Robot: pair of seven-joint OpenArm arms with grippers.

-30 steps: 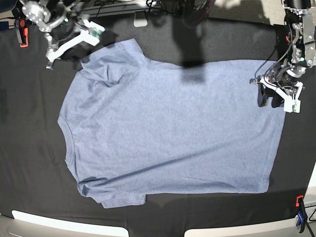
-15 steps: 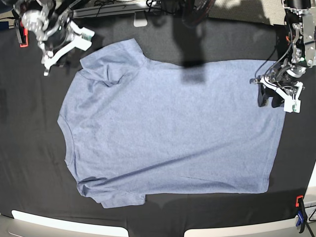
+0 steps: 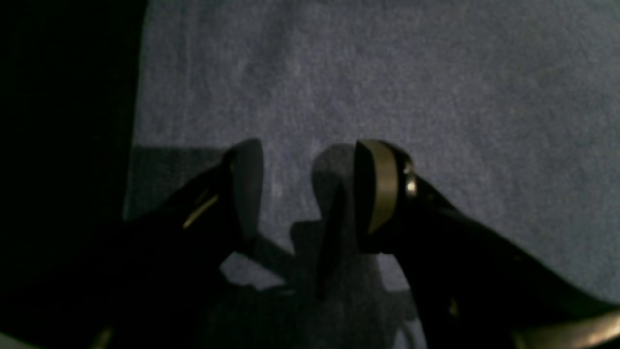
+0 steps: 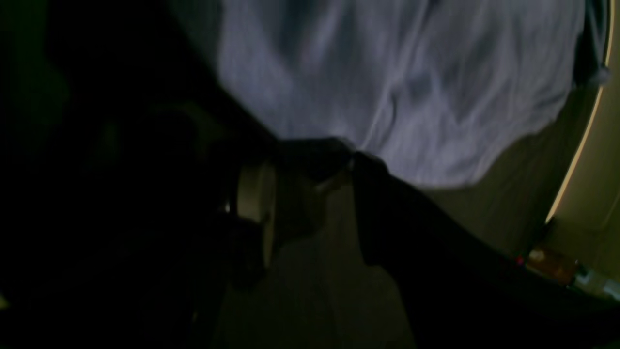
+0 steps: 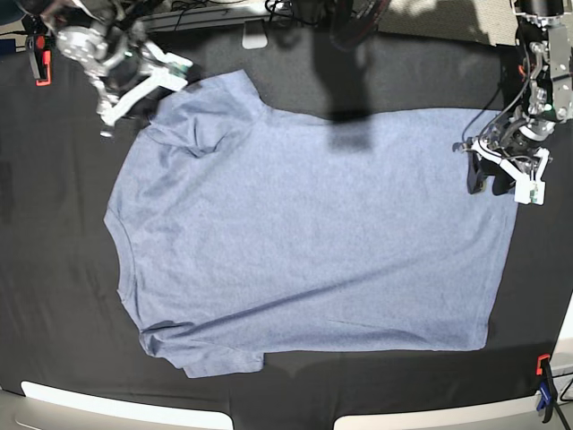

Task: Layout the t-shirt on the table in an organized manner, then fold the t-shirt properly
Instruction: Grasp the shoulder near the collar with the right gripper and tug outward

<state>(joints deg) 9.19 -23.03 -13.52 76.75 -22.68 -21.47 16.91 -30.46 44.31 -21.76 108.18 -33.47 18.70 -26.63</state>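
On table point(image 5: 54, 269), t-shirt point(image 5: 304, 242) flat, margins all round.

T-shirt point(image 5: 304, 233) spread flat on counter point(image 5: 54, 269), near centre, neck edge toward base-view left, hem toward right. Upper sleeve folded over shirt body at far left corner; lower sleeve bunched at near left corner. Right claw point(image 5: 148, 85) at far left, just beside the folded upper sleeve. Left claw point(image 5: 503, 179) at far right, over hem corner of shirt, counter edge just beyond. Clamp point(image 5: 543, 385) at near right counter edge; another clamp point(image 5: 40, 58) at far left edge.
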